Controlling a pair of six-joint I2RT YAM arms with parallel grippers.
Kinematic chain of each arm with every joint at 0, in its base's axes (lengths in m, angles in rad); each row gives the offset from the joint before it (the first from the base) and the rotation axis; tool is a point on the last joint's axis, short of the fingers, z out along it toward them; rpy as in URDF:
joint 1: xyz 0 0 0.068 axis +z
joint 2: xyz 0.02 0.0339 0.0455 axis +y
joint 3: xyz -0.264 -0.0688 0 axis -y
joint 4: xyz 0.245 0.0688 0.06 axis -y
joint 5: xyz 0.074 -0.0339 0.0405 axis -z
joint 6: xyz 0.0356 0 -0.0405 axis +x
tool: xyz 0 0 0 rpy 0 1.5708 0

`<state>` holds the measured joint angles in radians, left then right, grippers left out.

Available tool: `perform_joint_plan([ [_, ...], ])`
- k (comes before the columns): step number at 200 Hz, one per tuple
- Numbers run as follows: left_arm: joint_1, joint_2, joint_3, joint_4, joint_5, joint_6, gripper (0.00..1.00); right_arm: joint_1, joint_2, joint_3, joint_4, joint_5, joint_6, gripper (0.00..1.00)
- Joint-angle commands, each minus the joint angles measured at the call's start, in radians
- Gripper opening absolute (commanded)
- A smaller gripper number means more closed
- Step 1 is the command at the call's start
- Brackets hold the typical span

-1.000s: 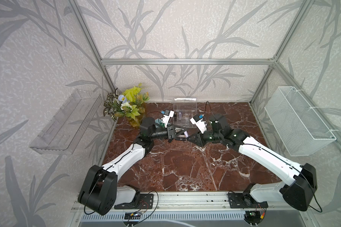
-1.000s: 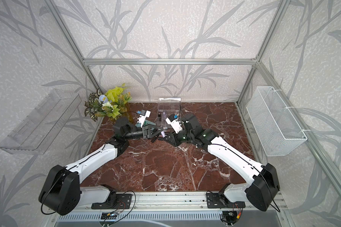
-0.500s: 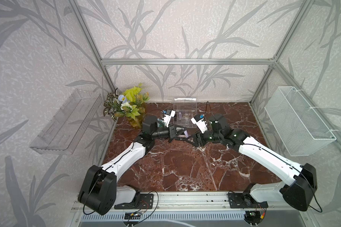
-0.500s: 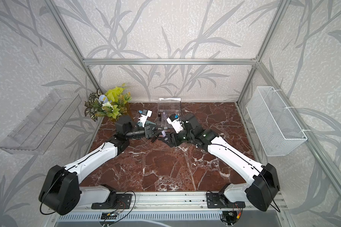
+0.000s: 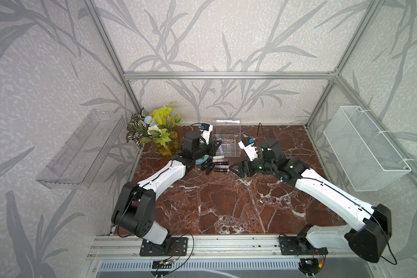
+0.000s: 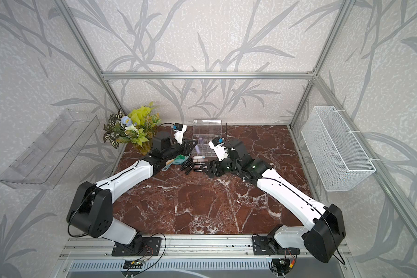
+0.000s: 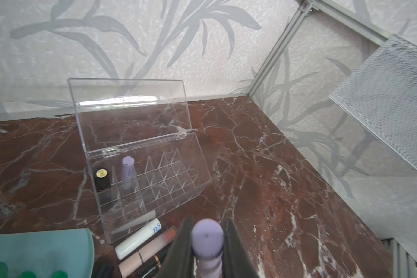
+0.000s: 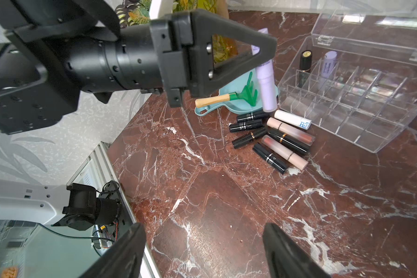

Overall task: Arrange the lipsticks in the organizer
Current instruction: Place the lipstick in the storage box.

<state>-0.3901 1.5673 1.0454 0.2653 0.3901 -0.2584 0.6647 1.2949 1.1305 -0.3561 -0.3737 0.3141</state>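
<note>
Since a second ago the pair have parted: the right gripper (image 8: 202, 240) has sprung open and hangs empty over the marble table (image 8: 226, 192), while the left gripper (image 7: 207, 231) has carried off toward the organizer (image 7: 202, 168), clenched on a lilac lipstick (image 7: 207, 243).

That tube hangs roughly upright from the left jaws, gripped near its upper part, with its free end well above the table, to the right of the teal scoop (image 8: 226, 106) and green rake (image 8: 246, 93). It is just short of the organizer's front wall. The tip clears the loose lipsticks (image 8: 275, 139) lying beside that wall.

Two cells are already filled in the row nearest the open lid (image 7: 130, 103): a black lipstick (image 7: 101, 179) and a second lilac one (image 7: 128, 173), side by side.

The step in hand looks like placing. To do it well:

- Stay high at first, so the dangling end passes over the front wall and not into it.
- Centre the tube over an empty cell, probably the one next to the stored lilac tube.
- Keep the tube vertical — the cells are narrow and a tilt would catch a divider.
- Lower until the base sits inside the walls, and only then release.
- Stay clear of the upright lid behind.
</note>
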Motion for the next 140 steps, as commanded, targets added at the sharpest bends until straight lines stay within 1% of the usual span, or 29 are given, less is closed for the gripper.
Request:
perform_joint_plan([
  [1,-0.014,0.076,0.074,0.125,-0.123,0.112,0.10,-0.015,-0.031,-0.022,0.036,0.006,0.014,0.81],
  [18,-0.030,0.136,0.113,0.161,-0.147,0.155,0.10,-0.024,-0.034,-0.026,0.034,0.002,0.012,0.81],
  [50,-0.073,0.232,0.190,0.185,-0.257,0.249,0.10,-0.047,-0.052,-0.052,0.031,-0.007,0.010,0.81],
  [105,-0.089,0.375,0.293,0.211,-0.309,0.280,0.10,-0.095,-0.065,-0.098,0.054,-0.041,0.013,0.81],
  [140,-0.092,0.448,0.292,0.255,-0.361,0.296,0.10,-0.113,-0.062,-0.115,0.079,-0.067,0.024,0.81],
])
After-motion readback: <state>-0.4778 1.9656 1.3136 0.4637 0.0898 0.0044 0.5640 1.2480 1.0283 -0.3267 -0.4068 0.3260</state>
